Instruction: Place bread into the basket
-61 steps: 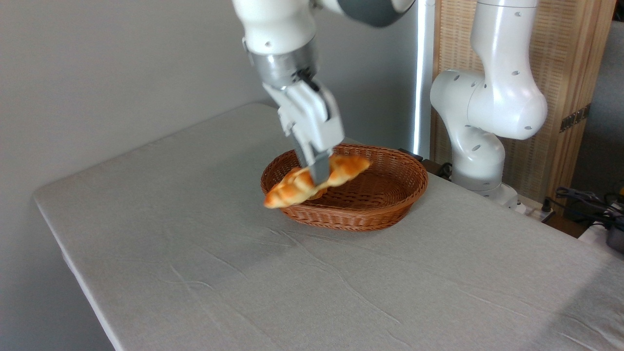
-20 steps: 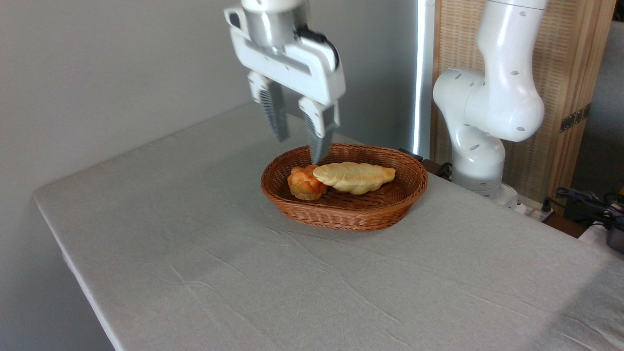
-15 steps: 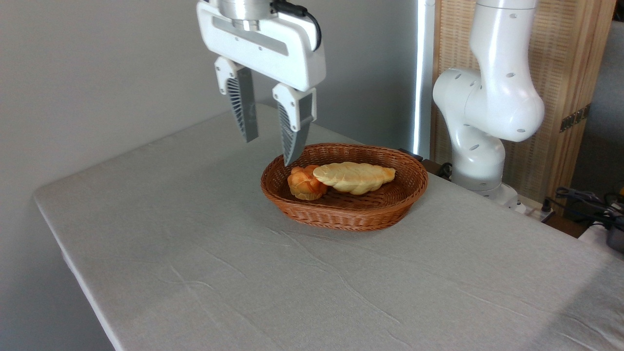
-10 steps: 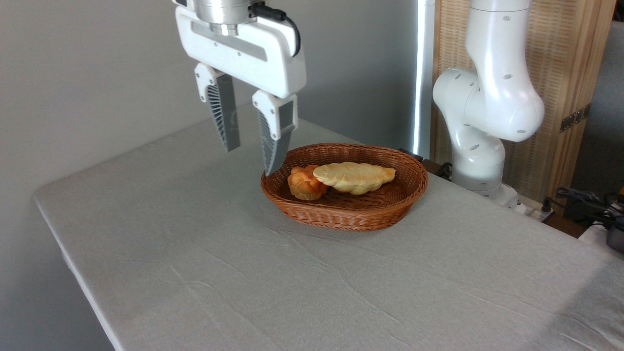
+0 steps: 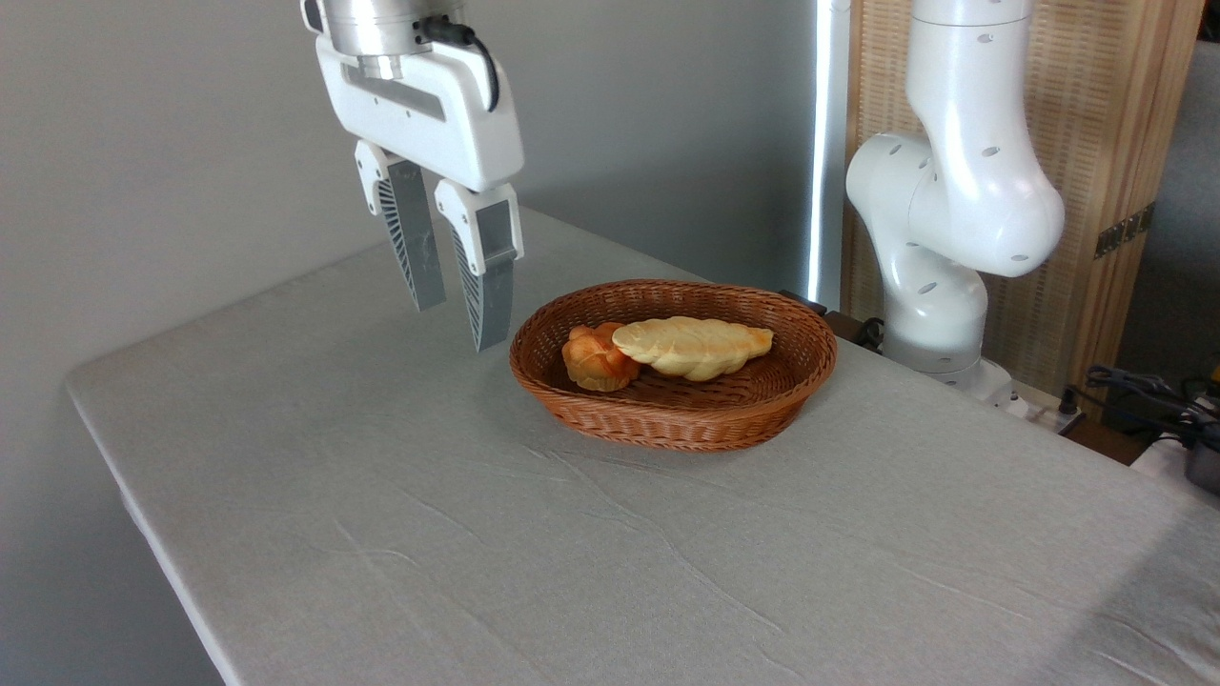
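A braided loaf of bread (image 5: 693,347) lay inside the oval wicker basket (image 5: 673,419) on the cloth-covered bench (image 5: 534,562), its pale side turned up and one pointed end reaching toward the right of the basket. Its left end touched or overlapped a small knotted orange roll (image 5: 596,358) that sat in the left part of the same basket. The white robot arm's end effector (image 5: 459,325) hung in the air to the left of the basket, above the bench and clear of the rim, pointing downward with a slight tilt. Its two grey ribbed fingers (image 5: 414,246) stood apart with an open gap between them and held nothing. The nearer fingertip was near the basket's left edge but did not touch it. A black cable (image 5: 477,57) looped from the metal wrist down the side of the white end-effector body. The arm's base and lower joints (image 5: 953,219) rose at the far right edge of the bench, in front of a screen with a wooden frame (image 5: 1115,181). Dark cables (image 5: 1144,395) lay at the right edge of the scene beyond the bench. The bench cloth showed shallow creases across its near half, and a plain grey wall (image 5: 172,143) stood behind.
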